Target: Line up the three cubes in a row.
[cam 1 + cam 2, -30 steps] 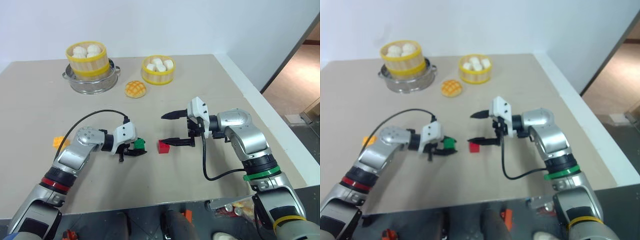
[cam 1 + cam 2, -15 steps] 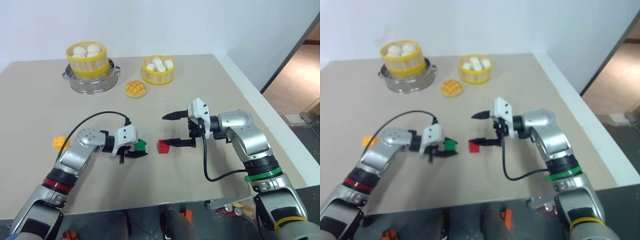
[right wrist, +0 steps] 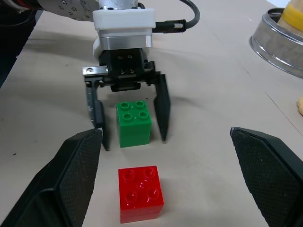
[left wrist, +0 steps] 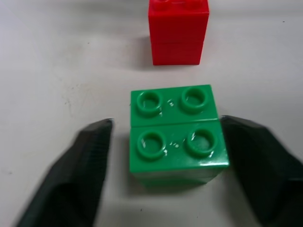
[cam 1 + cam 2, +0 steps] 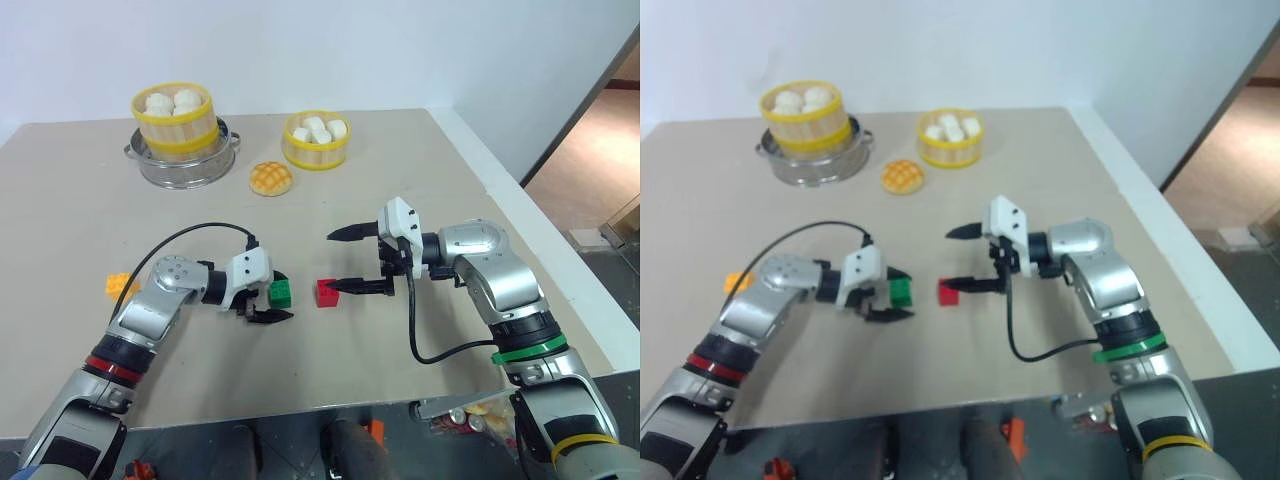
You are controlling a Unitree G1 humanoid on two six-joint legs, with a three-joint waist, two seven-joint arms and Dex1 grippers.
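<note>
My left gripper [image 5: 272, 297] stands spread around the green cube [image 5: 280, 293], which sits on the table just beside the red cube [image 5: 326, 292]. My right gripper [image 5: 345, 260] hangs wide open. Withdrawing carelessly, I could knock green askew; the orange-yellow cube [image 5: 118, 284] lies well apart.

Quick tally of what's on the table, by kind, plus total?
Cubes: 3 – green cube, red cube, orange-yellow cube
Steamer baskets: 2 – one on the metal pot, one on the table
Metal pot: 1
Golden bun: 1
Total: 7
</note>
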